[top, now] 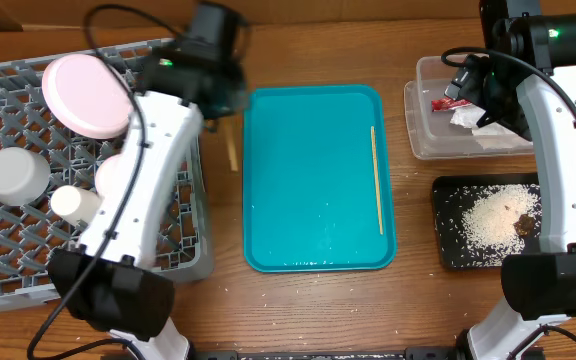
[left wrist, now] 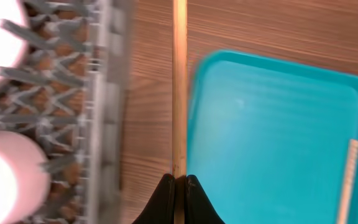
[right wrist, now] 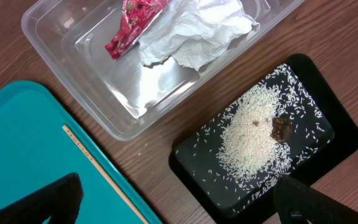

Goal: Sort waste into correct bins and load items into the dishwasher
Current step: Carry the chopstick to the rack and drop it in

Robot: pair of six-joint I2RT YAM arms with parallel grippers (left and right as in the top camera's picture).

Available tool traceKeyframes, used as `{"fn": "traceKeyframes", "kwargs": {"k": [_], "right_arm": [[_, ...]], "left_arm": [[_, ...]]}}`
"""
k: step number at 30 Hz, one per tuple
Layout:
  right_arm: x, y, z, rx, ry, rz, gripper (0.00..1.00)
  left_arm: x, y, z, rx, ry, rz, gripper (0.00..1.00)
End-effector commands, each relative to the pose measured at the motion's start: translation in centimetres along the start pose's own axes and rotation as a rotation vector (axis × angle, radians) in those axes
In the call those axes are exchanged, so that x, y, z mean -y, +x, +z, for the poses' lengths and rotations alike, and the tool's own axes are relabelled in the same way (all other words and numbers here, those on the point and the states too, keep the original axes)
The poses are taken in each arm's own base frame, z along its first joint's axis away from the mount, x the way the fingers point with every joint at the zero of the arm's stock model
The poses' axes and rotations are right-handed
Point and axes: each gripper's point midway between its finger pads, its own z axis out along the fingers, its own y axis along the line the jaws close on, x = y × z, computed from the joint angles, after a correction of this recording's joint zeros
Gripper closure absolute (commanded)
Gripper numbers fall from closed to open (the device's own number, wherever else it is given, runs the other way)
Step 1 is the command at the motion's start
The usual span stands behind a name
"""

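So the left end effector (left wrist: 179, 185) is pinched shut on one chopstick (left wrist: 179, 87), over the bench (left wrist: 148, 93) beside the rack (left wrist: 107, 112), and it looks bound for it. The right end effector (right wrist: 179, 186) hangs wide open over the tub (right wrist: 61, 56).

Overhead, left arm (top: 153, 150) conceals most of smaller pink dish (top: 108, 178) and part of dish rack (top: 18, 250); right arm (top: 558, 130) overlaps black tray (top: 448, 250) edge.
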Motion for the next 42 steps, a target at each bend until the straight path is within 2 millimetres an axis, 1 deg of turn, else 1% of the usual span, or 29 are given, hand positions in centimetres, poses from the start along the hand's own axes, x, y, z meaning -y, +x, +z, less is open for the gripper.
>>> {"fn": "traceKeyframes", "kwargs": {"k": [1, 2, 4, 7, 8, 9, 12, 15, 18, 24, 27, 34, 37, 40, 42], "right_arm": [[0.2, -0.5, -1.3, 0.035, -0.024, 0.005, 0.00], [0.2, -0.5, -1.3, 0.035, -0.024, 0.004, 0.00], [0.2, -0.5, -1.3, 0.035, -0.024, 0.005, 0.00], [0.2, -0.5, -1.3, 0.035, -0.024, 0.005, 0.00], [0.2, -0.5, -1.3, 0.035, -0.024, 0.005, 0.00], [0.2, -0.5, -1.3, 0.035, -0.024, 0.005, 0.00], [0.2, -0.5, -1.3, 0.035, -0.024, 0.005, 0.00], [0.2, -0.5, -1.3, 0.035, -0.024, 0.005, 0.00], [0.2, -0.5, -1.3, 0.035, -0.024, 0.005, 0.00], [0.2, -0.5, -1.3, 0.035, -0.024, 0.005, 0.00], [0.2, -0.5, -1.3, 0.035, -0.024, 0.005, 0.00], [0.2, -0.5, -1.3, 0.035, -0.024, 0.005, 0.00], [0.2, -0.5, -1.3, 0.035, -0.024, 0.005, 0.00], [0.2, -0.5, -1.3, 0.035, -0.024, 0.005, 0.00], [0.2, -0.5, -1.3, 0.035, -0.024, 0.005, 0.00]], "left_arm": [[-2.2, -0.7, 1.1, -0.022, -0.015, 0.073, 0.96], [-3.0, -0.9, 1.4, -0.023, -0.035, 0.070, 0.96], [-5.4, -1.7, 2.3, -0.019, -0.097, 0.035, 0.96], [-7.9, -2.4, 3.8, -0.030, -0.129, -0.010, 0.96], [-8.3, -2.5, 4.1, -0.032, -0.130, -0.007, 0.96], [-9.1, -2.9, 5.2, -0.041, -0.131, 0.011, 0.96], [-10.2, -3.1, 7.2, -0.059, -0.139, 0.027, 0.96], [-10.0, -3.1, 9.2, -0.078, -0.102, 0.066, 0.96], [-9.5, -3.3, 10.4, -0.080, -0.071, 0.061, 0.96], [-9.1, -3.8, 10.6, -0.062, -0.051, 0.085, 0.95], [-9.2, -3.6, 10.6, -0.069, -0.053, 0.086, 0.92], [-9.3, -3.3, 10.6, -0.081, -0.055, 0.085, 0.90], [-9.3, -3.1, 10.5, -0.090, -0.057, 0.086, 0.87], [-9.4, -2.9, 10.5, -0.097, -0.058, 0.086, 0.81], [-9.4, -2.9, 10.5, -0.098, -0.059, 0.086, 0.81]]}}
